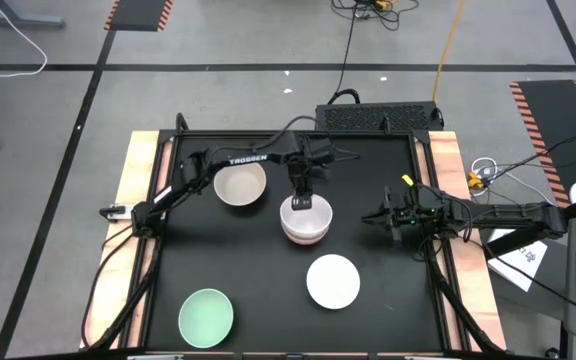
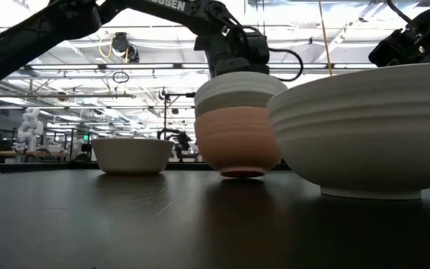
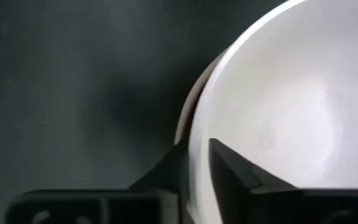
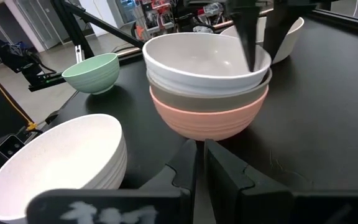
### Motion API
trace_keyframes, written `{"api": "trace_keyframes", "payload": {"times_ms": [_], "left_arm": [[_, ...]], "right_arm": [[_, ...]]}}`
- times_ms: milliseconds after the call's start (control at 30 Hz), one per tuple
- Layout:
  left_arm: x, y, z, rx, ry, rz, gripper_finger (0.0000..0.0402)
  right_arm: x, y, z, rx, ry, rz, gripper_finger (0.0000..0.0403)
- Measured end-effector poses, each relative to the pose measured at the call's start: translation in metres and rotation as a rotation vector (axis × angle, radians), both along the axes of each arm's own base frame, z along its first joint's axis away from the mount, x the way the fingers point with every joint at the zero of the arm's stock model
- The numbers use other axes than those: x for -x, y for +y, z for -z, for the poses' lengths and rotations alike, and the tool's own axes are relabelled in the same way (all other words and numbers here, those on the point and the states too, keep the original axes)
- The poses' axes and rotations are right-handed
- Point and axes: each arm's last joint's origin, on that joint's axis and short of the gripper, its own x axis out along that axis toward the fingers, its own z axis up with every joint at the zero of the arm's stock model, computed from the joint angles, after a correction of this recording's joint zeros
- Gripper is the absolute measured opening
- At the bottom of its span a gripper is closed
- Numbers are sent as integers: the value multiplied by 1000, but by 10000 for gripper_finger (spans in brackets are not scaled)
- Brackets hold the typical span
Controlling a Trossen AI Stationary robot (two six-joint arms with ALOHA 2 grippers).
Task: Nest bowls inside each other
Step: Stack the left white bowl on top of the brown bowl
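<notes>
A stack of three nested bowls [image 1: 306, 224] stands mid-table on the salmon bowl's foot [image 2: 242, 172]. A grey-olive bowl [image 4: 210, 94] sits in the salmon one, and a white bowl [image 4: 197, 59] is on top. My left gripper [image 1: 302, 203] comes down on the white bowl's far rim, shut on it. A beige bowl [image 1: 240, 185] stands left of the stack. A second white bowl [image 1: 333, 281] and a mint green bowl [image 1: 206, 316] stand nearer. My right gripper [image 4: 199, 149] waits shut at the stack's right, touching nothing. My left gripper holds the top white bowl by its rim [image 3: 197, 158] on the far side. One finger [image 3: 235, 171] is inside the bowl and one finger [image 3: 166, 174] outside, pointing down from above. The bowl sits tilted, nested in the grey-olive bowl of the stack.
The black mat's wooden side edges [image 1: 138, 200] bound the work area. In the low view the near white bowl [image 2: 364, 134] hides part of the stack's right side. Open mat lies between the mint green bowl and the stack.
</notes>
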Motion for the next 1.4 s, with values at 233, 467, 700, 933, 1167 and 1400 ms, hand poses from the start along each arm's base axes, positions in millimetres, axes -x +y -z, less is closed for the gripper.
{"api": "trace_keyframes", "payload": {"times_ms": [233,467,700,933,1167,1400], "left_arm": [[-1,-8,-4,-56,12,-25,152],[0,-22,-19,-147,3,-48,201],[-1,-36,-25,-170,-12,-19,224],[-1,-31,-26,-170,-24,-22,251],[1,-19,-26,-146,-40,-22,289],[0,-9,-35,-63,-137,13,323]], "right_arm": [[0,0,0,2,0,-1,26],[0,0,0,2,0,0,26],[0,0,0,1,1,0,26],[0,0,0,-5,1,2,26],[0,0,0,-10,2,3,26],[0,0,0,-11,3,3,26]]}}
